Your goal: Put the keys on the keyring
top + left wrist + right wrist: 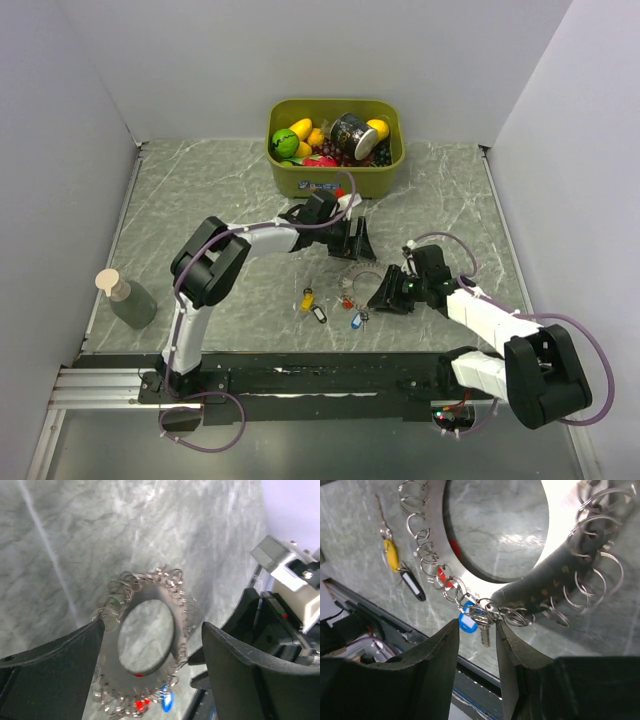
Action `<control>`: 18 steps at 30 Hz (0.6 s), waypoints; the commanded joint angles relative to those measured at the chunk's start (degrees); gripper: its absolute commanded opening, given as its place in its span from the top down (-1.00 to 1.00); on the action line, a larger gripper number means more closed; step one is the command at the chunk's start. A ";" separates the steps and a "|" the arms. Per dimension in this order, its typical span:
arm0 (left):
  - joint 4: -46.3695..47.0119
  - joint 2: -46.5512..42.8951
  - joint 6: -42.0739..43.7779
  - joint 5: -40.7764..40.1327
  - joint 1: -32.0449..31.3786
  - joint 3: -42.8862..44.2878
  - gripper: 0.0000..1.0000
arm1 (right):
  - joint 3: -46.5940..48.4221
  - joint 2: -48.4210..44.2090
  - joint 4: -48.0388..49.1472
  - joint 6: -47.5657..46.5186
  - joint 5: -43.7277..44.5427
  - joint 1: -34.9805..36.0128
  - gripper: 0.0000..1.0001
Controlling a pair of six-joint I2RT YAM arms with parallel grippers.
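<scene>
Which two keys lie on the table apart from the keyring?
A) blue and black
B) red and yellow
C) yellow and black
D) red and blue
C: in the right wrist view the yellow key and the black key lie off to one side on the table, apart from the keyring, while the red key and the blue key sit at its rim loops.

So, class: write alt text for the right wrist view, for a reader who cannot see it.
A flat grey keyring fringed with small wire loops sits over a marbled table, with a blue key and a red key at its rim. The right claw has its dark fingers just below the blue key. A yellow key and a black key lie apart, left.
</scene>
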 commanded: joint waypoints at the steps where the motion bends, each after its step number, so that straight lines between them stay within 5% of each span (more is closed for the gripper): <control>1: -2.00 -8.17 4.69 -5.99 0.36 -0.41 -0.72 | 2.22 0.97 4.00 -0.41 -3.79 0.67 0.14; 4: -2.52 -16.88 7.59 -15.30 0.63 -3.40 -0.96 | 3.10 -0.78 4.27 -0.85 -4.07 1.20 0.11; 9: -1.38 -29.53 9.53 -23.66 1.68 -9.56 -0.93 | 5.12 -3.51 1.90 -3.48 -2.84 2.07 0.07; 18: 5.22 -37.38 0.66 -14.88 6.78 -21.69 -0.93 | 8.81 -2.46 -3.99 -8.85 8.22 3.49 0.03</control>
